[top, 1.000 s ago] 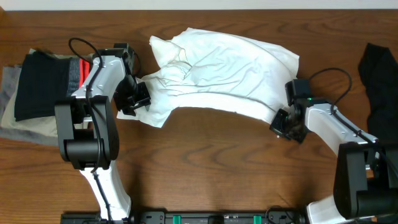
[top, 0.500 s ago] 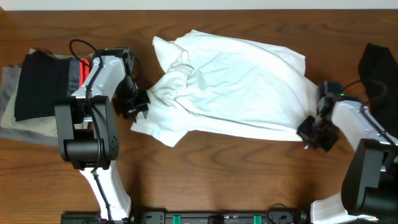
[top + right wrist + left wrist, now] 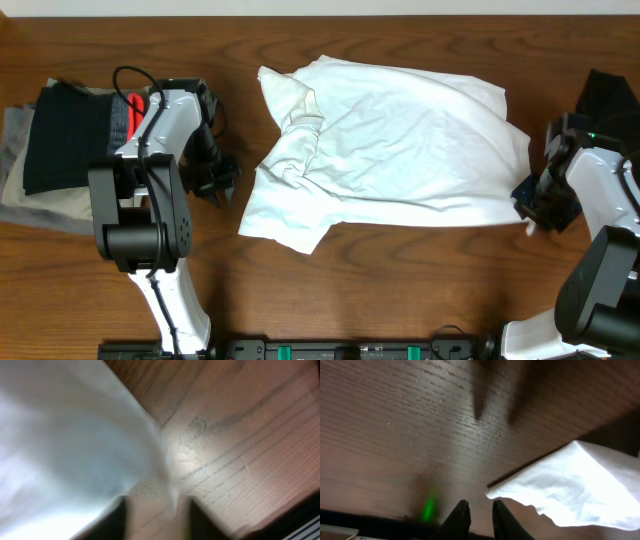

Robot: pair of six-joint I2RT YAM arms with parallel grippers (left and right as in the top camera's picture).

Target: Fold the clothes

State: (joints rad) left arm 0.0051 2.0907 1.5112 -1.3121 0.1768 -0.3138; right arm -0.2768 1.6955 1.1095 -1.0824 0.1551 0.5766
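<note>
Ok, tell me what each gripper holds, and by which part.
Left gripper: nothing. Right gripper: jaws parted at a corner of the T-shirt; blur hides any hold.

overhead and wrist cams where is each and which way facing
overhead: fixed above the table, looking down on the T-shirt; left arm and right arm show.
left wrist: on the left arm, facing down at wood and a shirt corner; left gripper at bottom.
right wrist: on the right arm, facing down at the shirt's edge, blurred; right gripper at bottom.
shared: all three see the T-shirt.
</note>
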